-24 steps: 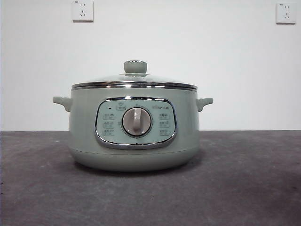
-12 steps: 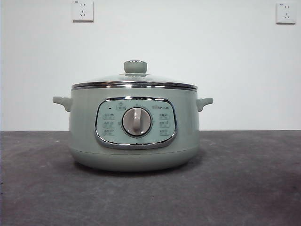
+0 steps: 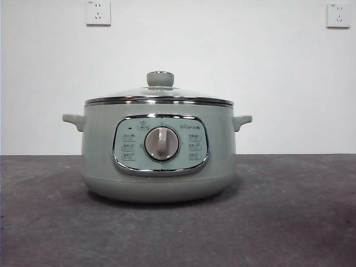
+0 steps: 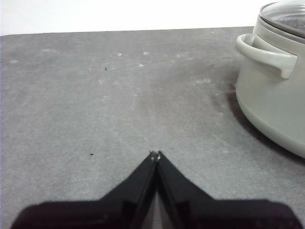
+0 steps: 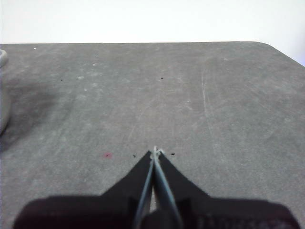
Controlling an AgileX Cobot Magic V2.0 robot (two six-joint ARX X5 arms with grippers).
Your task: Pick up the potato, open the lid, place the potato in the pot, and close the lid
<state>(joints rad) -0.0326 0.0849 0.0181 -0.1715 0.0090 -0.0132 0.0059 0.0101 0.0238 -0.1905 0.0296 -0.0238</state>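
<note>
The left hand (image 4: 155,155) is sitting low over the dark grey tabletop (image 4: 105,105), its two black jaws pressed together to a point and gripping nothing. The right hand (image 5: 155,151) is doing the same on its own side, jaws closed tip to tip, empty, with only bare grey surface ahead of it. Neither arm is showing in the front view, so both are looking like arms that are waiting.

Moving outward from the left hand, the squat pale sage-green electric pot (image 4: 276,100) is standing near it, off to one side, one small side handle (image 4: 264,52) jutting toward the camera. In the right wrist view only a sliver of the pot (image 5: 3,90) is peeking in at the edge.

In the front view the shallow domed glass lid with the steel rim and pale-green knob (image 3: 159,92) is sitting square on the pot (image 3: 158,150), fully closed, the silver dial (image 3: 162,143) facing us.

What has changed over the last second? Nothing that I can see: pot, lid and dial are all lying exactly as before. The potato is not appearing in any view, so I cannot say where it is. By my reading, it is either already shut inside or out of view.
</note>
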